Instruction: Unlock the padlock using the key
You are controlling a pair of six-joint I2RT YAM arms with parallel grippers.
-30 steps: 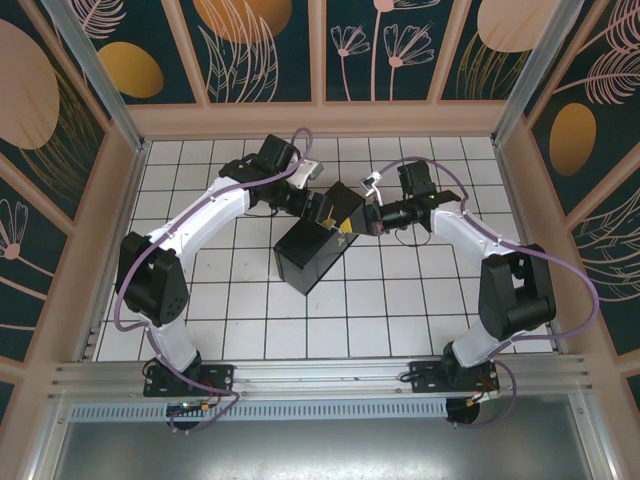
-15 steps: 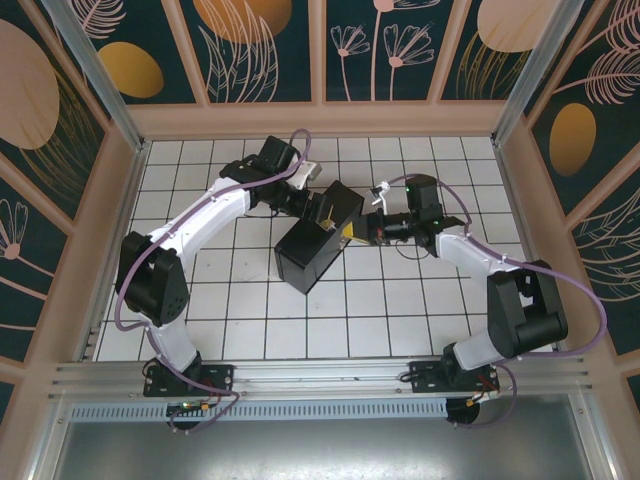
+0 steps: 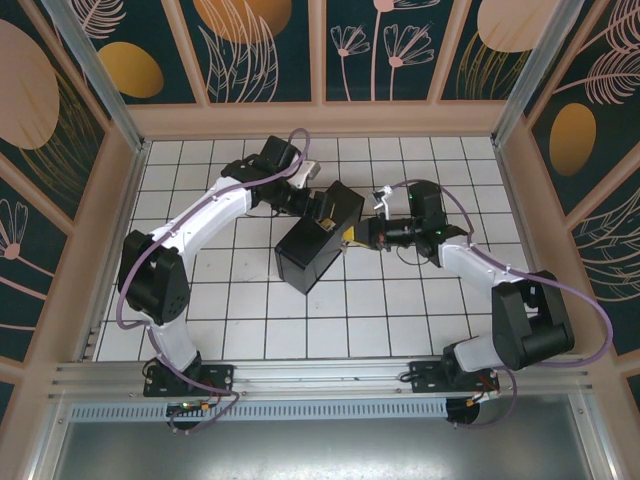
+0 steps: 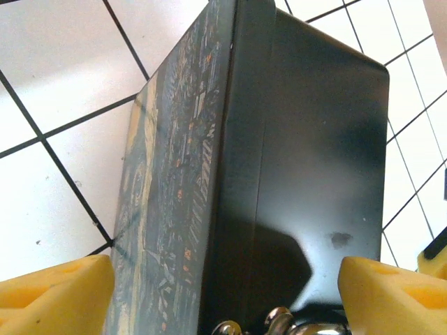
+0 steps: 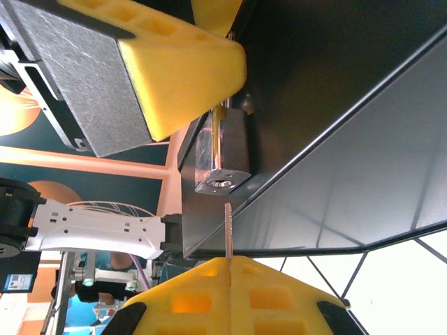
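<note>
While the box [image 3: 310, 250] sits on the bench [image 3: 250, 300], the top view shows the left tool [image 3: 312, 205] over the middle of it and the right tool [image 3: 362, 236] facing its long right side.

From the left wrist, the jaws stand wide with the box between them, probably to steady it. Whether the pads [image 4: 56, 293] press it, I cannot tell.

From the right wrist, that tool is closed on the key [image 5: 227, 227]. Its tip points at the padlock [image 5: 222, 157] just ahead, near the keyhole [image 5: 222, 181] but not inside.
</note>
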